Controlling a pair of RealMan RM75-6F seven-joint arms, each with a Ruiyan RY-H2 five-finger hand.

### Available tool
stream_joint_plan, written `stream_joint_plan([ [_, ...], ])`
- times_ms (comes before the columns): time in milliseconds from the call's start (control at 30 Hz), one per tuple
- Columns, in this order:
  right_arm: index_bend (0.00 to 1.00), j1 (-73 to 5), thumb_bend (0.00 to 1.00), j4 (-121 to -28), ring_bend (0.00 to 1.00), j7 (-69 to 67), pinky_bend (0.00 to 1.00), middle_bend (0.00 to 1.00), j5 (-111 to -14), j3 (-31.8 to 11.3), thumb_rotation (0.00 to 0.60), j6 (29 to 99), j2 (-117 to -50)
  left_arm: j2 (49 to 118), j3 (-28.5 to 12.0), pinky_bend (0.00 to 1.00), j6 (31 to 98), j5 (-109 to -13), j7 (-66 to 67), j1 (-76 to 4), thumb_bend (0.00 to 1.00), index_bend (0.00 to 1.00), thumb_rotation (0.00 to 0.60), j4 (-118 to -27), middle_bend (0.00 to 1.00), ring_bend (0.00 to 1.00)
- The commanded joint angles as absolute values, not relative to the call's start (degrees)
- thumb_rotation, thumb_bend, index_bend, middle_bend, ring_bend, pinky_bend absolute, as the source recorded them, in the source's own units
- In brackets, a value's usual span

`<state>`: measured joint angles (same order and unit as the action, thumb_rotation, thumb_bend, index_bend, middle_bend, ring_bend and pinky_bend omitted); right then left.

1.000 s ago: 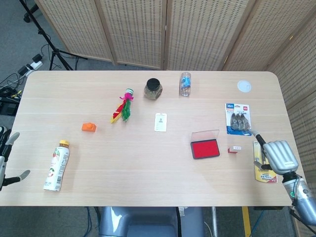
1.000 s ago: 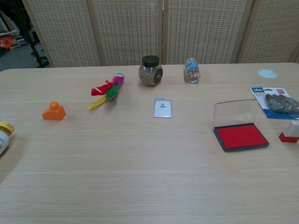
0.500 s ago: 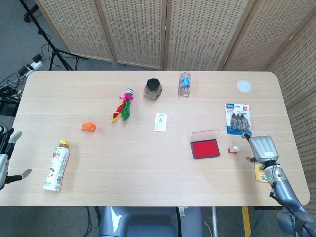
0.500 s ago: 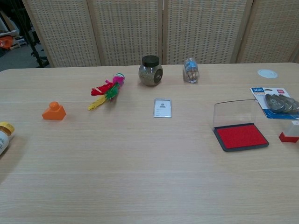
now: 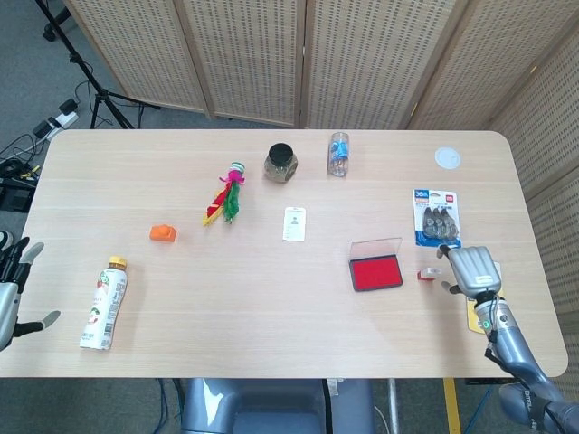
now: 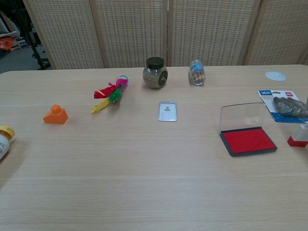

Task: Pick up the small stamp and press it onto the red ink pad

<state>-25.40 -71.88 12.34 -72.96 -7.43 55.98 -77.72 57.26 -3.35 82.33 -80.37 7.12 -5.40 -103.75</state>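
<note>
The small stamp [image 5: 429, 273] lies just left of the right hand [image 5: 473, 269], whose spread fingers seemingly hold nothing.

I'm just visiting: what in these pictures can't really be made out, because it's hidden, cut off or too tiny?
- Small stamp: chest view, partly cut off by the right edge.
- Right robot hand: head view only; whether its fingertips touch the stamp cannot be told.
- Left robot hand: head view, mostly cut off by the left edge.
- Badge card: print too small to read.
- Drink bottle: chest view, cut off at the left edge.
</note>
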Motion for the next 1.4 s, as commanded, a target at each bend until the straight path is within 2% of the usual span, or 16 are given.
stream_joint_plan([
  [33,0.39,-26.0,0.26,-70.7,1.0,12.6,1.0,1.0,-72.8,-7.3,0.6,55.5,-78.6,57.3,-3.4,0.0,82.3,-80.3,7.1,-5.4,0.0,0.0,0.6,-103.7,0.0,0.0],
  [333,0.4,-26.4,0.26,-70.2,1.0,13.1,1.0,1.0,-72.8,-6.9,0.6,55.7,-79.6,57.3,-3.4,0.0,82.0,-79.9,7.1,-5.6,0.0,0.0,0.6,-103.5,0.0,0.0],
  [500,0.43,-26.7,0.31,-69.2,1.0,12.9,1.0,1.0,-73.0,-6.9,0.6,56.0,-80.5,57.5,-3.4,0.0,81.9,-80.0,7.3,-5.7,0.0,0.0,0.6,-103.5,0.0,0.0],
  [1100,0.44,-28.3,0.31,-65.2,1.0,15.2,1.0,1.0,-71.1,-6.5,0.6,53.8,-84.2,57.6,-3.4,0.0,81.6,-79.4,7.4,-5.9,0.0,0.0,0.6,-103.2,0.0,0.0],
  [1400,0.46,-28.6,0.36,-64.6,1.0,15.7,1.0,1.0,-70.2,-6.4,0.6,53.1,-84.5,57.7,-3.4,0.0,81.3,-79.1,7.7,-6.1,0.0,0.0,0.6,-103.1,0.0,0.0],
])
